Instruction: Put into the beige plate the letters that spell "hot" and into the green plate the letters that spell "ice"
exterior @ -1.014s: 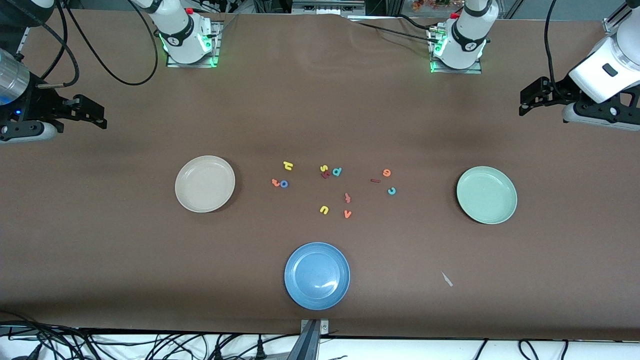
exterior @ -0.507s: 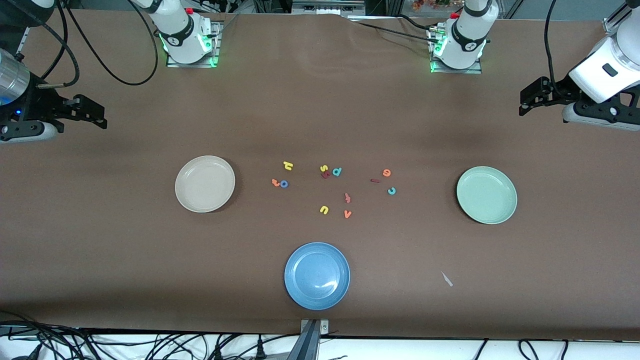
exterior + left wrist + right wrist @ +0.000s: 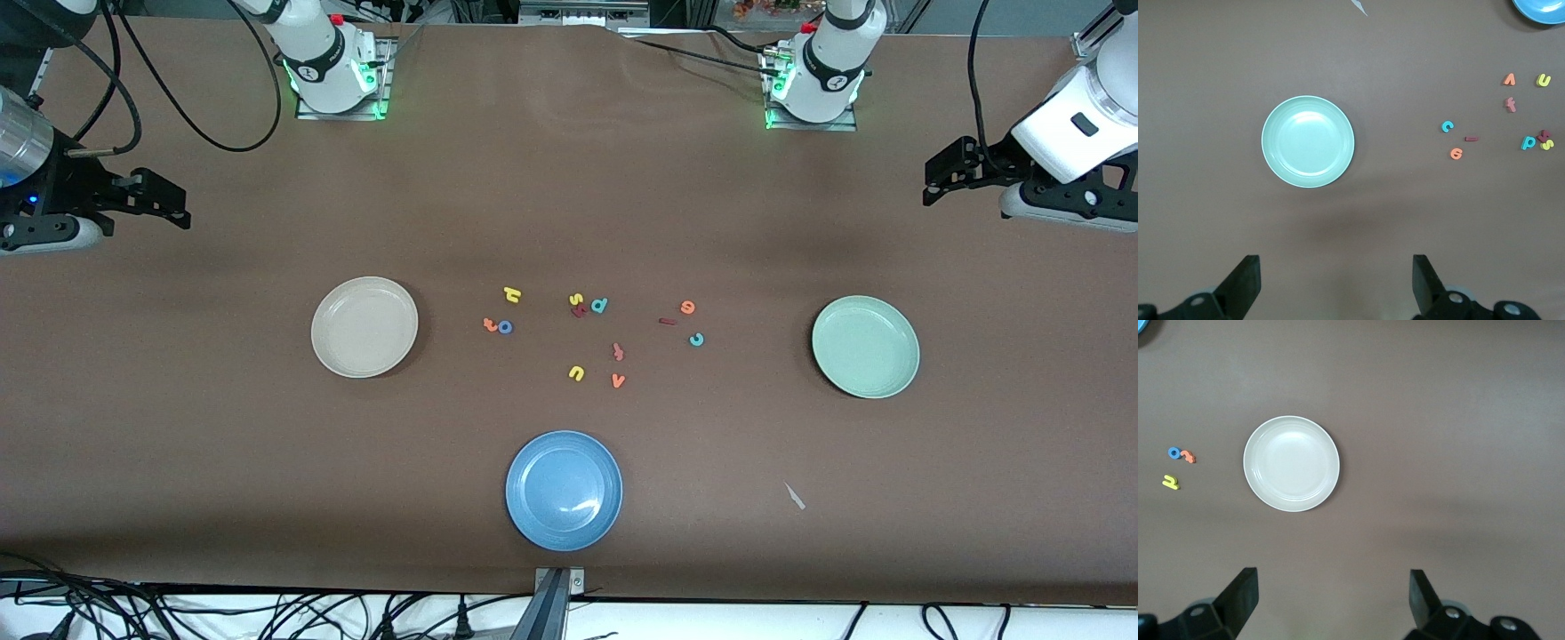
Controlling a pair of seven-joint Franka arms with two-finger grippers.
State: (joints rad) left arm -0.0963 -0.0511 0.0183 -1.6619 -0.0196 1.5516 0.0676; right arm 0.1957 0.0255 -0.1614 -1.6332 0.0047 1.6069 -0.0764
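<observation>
Letters point(image 3: 591, 333) lie scattered mid-frame between beige plate point(image 3: 364, 326) and green plate point(image 3: 865, 346); left gripper point(image 3: 930, 178) and right gripper point(image 3: 178, 206) wait spread at the upper edges.

A robotics lab is shown. Two white arm bases point(image 3: 333, 62) with green status lights are bolted on metal plates along one edge of a table point(image 3: 569, 196) covered in plain brown cloth. Black cables point(image 3: 178, 107) are looped over the tabletop and tangled along the floor edge nearest the front camera, where a metal bracket point(image 3: 558, 591) is fixed. Metal frame parts and more wiring are seen past the bases.
</observation>
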